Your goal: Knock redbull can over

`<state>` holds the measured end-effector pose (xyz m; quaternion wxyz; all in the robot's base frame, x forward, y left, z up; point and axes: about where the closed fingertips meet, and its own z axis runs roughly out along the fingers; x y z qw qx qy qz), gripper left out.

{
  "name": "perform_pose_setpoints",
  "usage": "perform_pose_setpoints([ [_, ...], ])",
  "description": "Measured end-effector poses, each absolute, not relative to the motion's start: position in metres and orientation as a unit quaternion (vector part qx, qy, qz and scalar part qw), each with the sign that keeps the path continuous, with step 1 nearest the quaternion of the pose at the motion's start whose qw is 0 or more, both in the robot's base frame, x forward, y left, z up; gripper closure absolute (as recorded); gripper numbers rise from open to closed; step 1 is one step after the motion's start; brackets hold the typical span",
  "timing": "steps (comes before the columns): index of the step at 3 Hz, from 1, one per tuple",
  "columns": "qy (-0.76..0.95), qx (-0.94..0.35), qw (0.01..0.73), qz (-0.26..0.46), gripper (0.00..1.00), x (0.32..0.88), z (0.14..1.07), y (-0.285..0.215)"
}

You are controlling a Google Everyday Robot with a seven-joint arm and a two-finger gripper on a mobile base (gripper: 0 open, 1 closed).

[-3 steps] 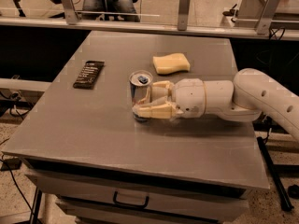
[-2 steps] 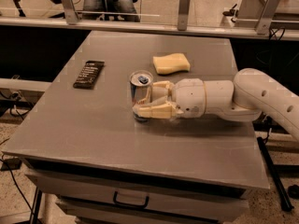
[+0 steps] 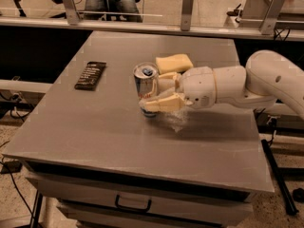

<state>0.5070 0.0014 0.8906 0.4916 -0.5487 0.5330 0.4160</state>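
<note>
Since a second before, both the redbull can (image 3: 145,83) and the pincer (image 3: 152,95) had shifted slightly toward the far side of the table (image 3: 95,132), ending up closer to the yellow sponge (image 3: 174,63). The sponge and the flat black bar (image 3: 90,75) lay where they had been.

The can was roughly upright near the middle of the table, its silver top facing up and leaning a touch to the left. Whether its base rested on the surface could not be told. The pincer was pinching the can: one pale finger (image 3: 161,103) crossed the lower front of the can, and the other passed behind it on the sponge side. The white arm (image 3: 237,84) reached in low from the right edge of the table.

The sponge sat just behind the can and the pincer, near the far finger. The black bar lay flat well to the left of the can, apart from everything else.
</note>
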Motion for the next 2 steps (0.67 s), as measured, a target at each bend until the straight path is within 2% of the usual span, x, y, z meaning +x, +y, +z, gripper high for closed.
perform_pose_setpoints([
  [2,0.582,-0.594,0.446,0.331,1.0,0.513,0.938,-0.025],
])
